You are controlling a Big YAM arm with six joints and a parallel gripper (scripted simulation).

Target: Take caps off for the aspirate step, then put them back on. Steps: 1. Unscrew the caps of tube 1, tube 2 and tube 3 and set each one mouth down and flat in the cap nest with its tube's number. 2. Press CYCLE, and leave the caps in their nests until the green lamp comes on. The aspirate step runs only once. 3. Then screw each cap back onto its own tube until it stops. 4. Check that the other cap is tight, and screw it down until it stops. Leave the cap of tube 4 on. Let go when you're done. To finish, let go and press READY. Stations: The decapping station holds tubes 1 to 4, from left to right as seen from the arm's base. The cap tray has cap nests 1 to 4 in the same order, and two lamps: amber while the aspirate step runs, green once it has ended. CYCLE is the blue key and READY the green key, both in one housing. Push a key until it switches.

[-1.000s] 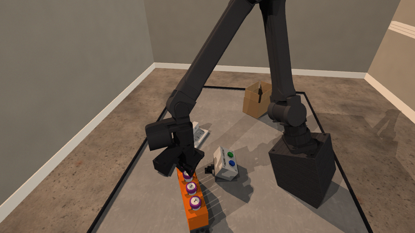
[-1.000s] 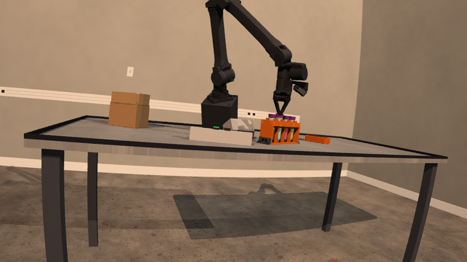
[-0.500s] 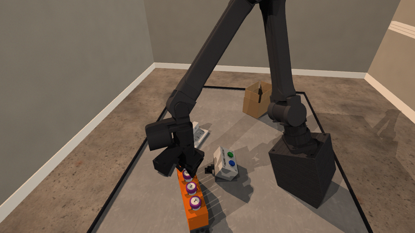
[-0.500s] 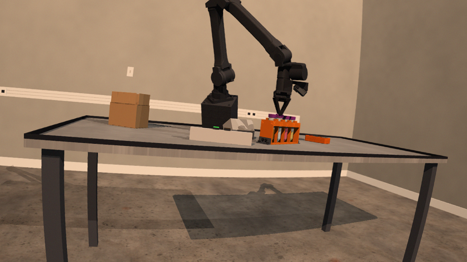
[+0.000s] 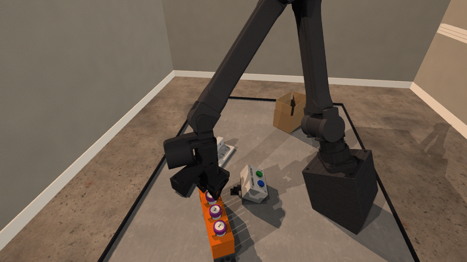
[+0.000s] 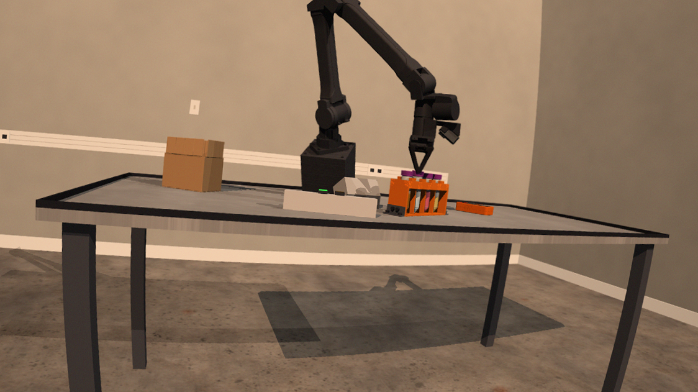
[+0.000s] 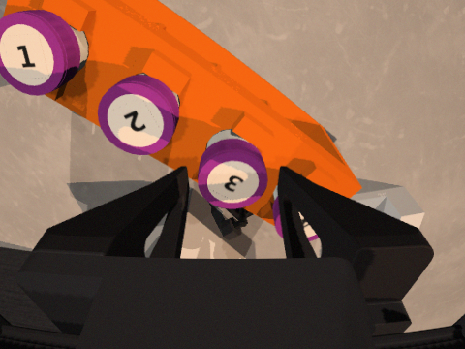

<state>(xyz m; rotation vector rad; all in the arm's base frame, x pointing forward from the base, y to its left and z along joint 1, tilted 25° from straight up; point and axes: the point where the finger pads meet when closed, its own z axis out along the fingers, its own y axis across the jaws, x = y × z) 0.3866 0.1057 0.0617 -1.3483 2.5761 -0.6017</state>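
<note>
From the top, we see caps 1 and 2 seated for sealing; the orange station runs lengthwise past the key housing. The exterior shows tubes upright — green lamp lit. At the wrist, half-open jaws straddle cap 3, gripping nothing — clearance, we judge, for regripping or leaving.

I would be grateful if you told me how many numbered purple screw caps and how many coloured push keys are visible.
Purple screw caps: 4
Push keys: 2
Total: 6
</note>
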